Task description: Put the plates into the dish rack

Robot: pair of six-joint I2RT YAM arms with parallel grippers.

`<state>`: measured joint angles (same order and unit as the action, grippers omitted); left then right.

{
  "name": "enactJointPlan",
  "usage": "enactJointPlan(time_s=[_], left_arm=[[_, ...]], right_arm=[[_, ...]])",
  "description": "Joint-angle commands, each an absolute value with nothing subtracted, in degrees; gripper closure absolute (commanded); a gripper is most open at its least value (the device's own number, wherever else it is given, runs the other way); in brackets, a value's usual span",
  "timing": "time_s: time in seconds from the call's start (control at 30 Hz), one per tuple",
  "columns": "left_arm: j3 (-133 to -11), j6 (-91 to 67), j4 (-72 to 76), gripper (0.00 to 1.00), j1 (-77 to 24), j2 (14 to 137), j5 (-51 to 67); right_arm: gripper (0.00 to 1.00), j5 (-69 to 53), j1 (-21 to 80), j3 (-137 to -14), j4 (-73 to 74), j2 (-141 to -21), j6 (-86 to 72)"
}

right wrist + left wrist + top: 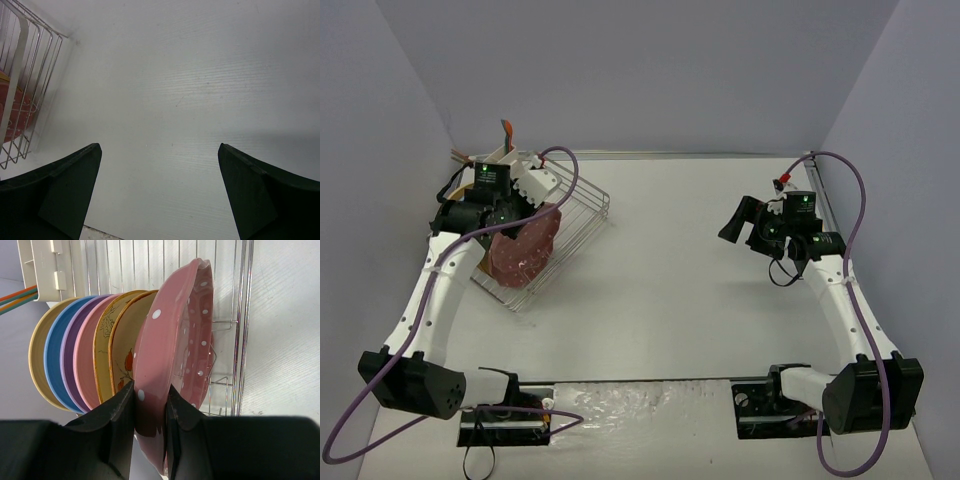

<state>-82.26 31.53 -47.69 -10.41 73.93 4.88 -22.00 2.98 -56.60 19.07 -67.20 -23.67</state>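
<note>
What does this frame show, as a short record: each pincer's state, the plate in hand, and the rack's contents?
left pincer: shut on the rim of the dotted pink plate
held plate: on edge, at the end of the row in the dish rack; whether seated, cannot tell
rack contents: six other plates on edge: yellow, blue, purple, pink, two floral
right pincer: open, holding nothing, over the table
</note>
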Motion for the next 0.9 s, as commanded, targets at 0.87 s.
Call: enactJointPlan(time_s=[0.87], left_arm=[[-78.8, 29.2, -38.6, 1.0, -9.7, 73.7, 3.9]], right_arm=[[0.01, -23.5, 2.6, -55.5, 16.1, -65.3, -22.9]])
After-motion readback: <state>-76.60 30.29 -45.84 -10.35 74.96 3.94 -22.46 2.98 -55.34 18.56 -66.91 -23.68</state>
